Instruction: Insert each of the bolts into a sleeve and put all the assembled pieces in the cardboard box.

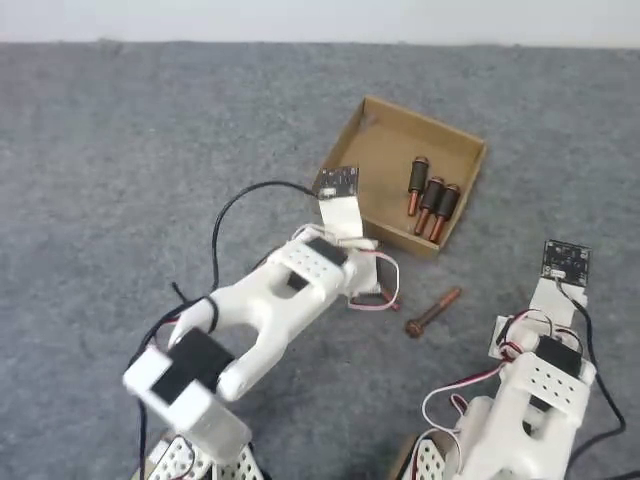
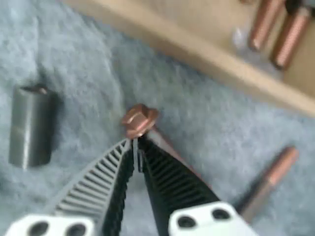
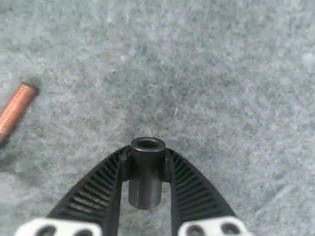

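My left gripper (image 2: 135, 145) is shut and empty, just over a copper bolt (image 2: 140, 119). It lies on the carpet beside the cardboard box (image 1: 345, 150). A dark sleeve (image 2: 30, 125) lies on its side on the carpet close by. A second bolt (image 1: 432, 312) lies loose on the carpet between the arms, and the same loose bolt (image 2: 268, 179) shows in the left wrist view. My right gripper (image 3: 146, 157) is shut on a black sleeve (image 3: 146, 169), held upright with its bore facing up. Three assembled pieces (image 1: 432, 200) lie in the box.
The left arm (image 1: 290, 290) stretches over the middle of the grey carpet toward the box's near wall (image 2: 197, 54). The right arm (image 1: 540, 390) sits at the front right. The loose bolt's threaded end (image 3: 15, 115) lies near the right gripper.
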`<action>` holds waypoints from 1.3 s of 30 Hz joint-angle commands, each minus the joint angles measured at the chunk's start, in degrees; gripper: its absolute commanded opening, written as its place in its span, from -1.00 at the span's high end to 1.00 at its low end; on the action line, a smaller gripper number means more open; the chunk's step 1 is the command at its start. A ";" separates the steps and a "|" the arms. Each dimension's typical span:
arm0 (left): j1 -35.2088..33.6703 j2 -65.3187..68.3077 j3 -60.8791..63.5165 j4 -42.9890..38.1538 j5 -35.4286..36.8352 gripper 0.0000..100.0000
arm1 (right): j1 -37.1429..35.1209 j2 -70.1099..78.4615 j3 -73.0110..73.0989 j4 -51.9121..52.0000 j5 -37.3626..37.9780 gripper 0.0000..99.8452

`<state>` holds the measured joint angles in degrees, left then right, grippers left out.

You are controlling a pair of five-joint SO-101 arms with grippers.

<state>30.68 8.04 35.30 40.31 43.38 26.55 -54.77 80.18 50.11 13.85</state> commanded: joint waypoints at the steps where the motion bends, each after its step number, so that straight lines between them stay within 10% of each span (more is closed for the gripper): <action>1: -1.67 6.51 -13.58 7.30 0.62 0.98 | -0.66 -1.80 -0.62 -0.92 1.14 0.99; 18: 0.88 3.25 -19.21 14.15 0.35 0.97 | -0.75 -1.80 -0.70 -0.92 0.97 0.99; 26: 1.32 3.34 -16.48 13.54 0.44 0.56 | -0.75 -1.80 -0.70 -0.92 1.05 0.99; 39: -1.49 12.48 -22.29 12.57 0.53 0.82 | -0.75 -1.80 -0.62 -0.92 1.14 0.99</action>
<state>29.80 20.53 16.92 51.91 43.56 26.29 -54.77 80.18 50.11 13.85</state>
